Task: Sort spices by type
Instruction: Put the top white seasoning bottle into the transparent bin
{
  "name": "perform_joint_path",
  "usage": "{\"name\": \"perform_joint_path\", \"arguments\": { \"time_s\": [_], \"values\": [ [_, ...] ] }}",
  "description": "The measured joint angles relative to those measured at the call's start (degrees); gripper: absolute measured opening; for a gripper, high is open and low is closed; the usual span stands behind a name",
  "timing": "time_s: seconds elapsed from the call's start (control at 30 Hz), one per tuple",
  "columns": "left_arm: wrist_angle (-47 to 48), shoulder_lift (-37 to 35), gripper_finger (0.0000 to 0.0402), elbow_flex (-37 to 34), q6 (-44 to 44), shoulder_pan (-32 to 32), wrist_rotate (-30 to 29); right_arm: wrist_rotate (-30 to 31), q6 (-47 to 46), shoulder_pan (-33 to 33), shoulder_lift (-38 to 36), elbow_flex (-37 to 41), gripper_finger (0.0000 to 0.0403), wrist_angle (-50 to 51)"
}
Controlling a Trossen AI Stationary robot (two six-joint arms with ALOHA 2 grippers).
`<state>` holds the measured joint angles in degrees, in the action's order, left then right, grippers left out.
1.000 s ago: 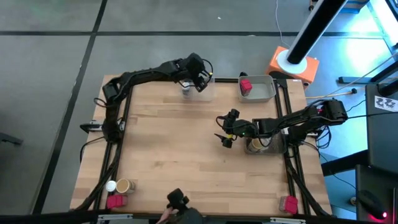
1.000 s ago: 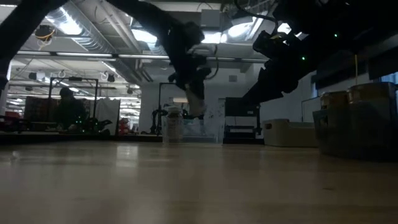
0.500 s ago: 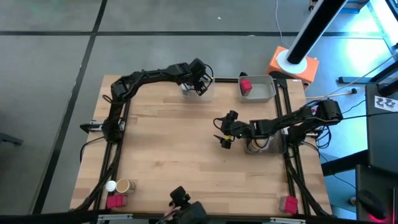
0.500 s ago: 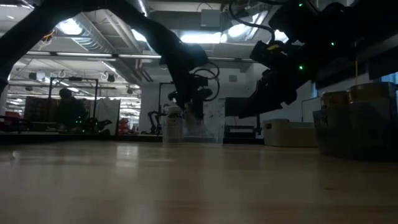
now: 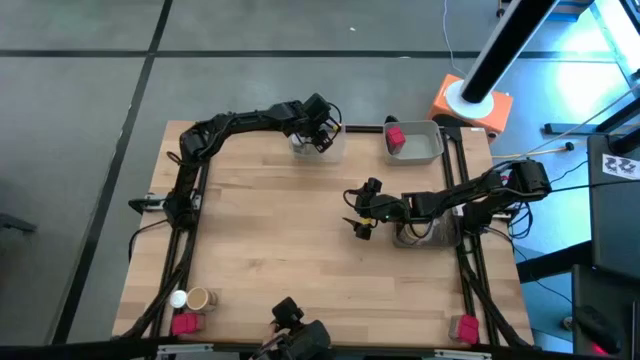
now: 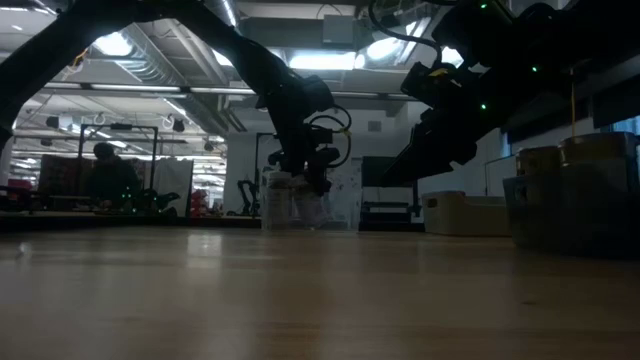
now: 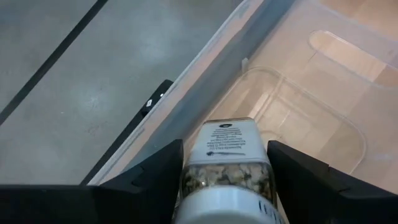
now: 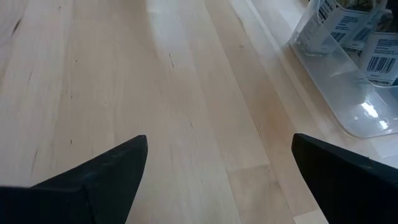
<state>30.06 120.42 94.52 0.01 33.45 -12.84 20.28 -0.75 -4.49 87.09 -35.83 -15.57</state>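
I am reaching my left pincer (image 5: 318,133) over the clear tray (image 5: 322,147) at the table's far edge, and it is pinching a clear jar (image 7: 227,163) between its two dark, wedge-shaped fingers (image 7: 147,180). The jar is showing a pale label on its flat face and a mottled tan-and-green filling through its glassy wall, with a white band at the near end. Below it the tray is lying thin-walled and glossy, its corners rounded, the pale wood (image 5: 270,230) showing through its floor. In the low view the jar (image 6: 276,198) is hanging at the tray, and I cannot tell whether it is touching the bottom. My right pincer (image 5: 360,210) is hovering over the bare planks near the table's middle, its fingers (image 8: 96,177) spread wide with nothing between them. Just beside it a second clear tray (image 8: 348,93) is holding jars with barcode labels (image 8: 336,25). A grey tray (image 5: 418,142) at the far right is holding a pink packet (image 5: 396,137). At the near left corner a white-lidded jar (image 5: 178,298), a tan round cup (image 5: 199,298) and another pink packet (image 5: 184,323) are sitting close together, and one more pink packet (image 5: 462,328) is lying at the near right corner.
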Motion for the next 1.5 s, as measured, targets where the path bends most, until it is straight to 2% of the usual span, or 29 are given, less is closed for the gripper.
{"name": "perform_joint_path", "arguments": {
  "time_s": [0.43,0.83,0.97,1.13,1.33,1.5],
  "values": [
    [-0.5,0.0,0.0273,0.0,-0.9,-0.1,-1.1,-0.3,0.0,0.0,0.0,0.0,0.0398,0.0],
    [5.2,0.0,0.0276,0.0,0.6,-0.2,-1.1,-0.4,0.0,0.0,0.0,0.0,0.0398,0.0],
    [5.5,0.0,0.0253,0.0,0.8,-0.1,-1.1,-0.4,0.0,0.0,0.0,0.0,0.0398,-0.5],
    [4.0,0.0,0.0191,0.0,2.0,-0.3,-1.1,-0.4,0.0,0.0,0.0,0.0,0.0398,-0.6],
    [5.0,0.0,0.0188,1.2,1.7,-0.5,-1.2,-0.4,0.0,0.0,0.0,0.0,0.0398,-0.6],
    [11.5,0.0,0.0188,5.3,-2.2,0.1,-0.9,-0.4,0.0,0.0,0.0,0.0,0.0398,-0.8]
  ]
}}
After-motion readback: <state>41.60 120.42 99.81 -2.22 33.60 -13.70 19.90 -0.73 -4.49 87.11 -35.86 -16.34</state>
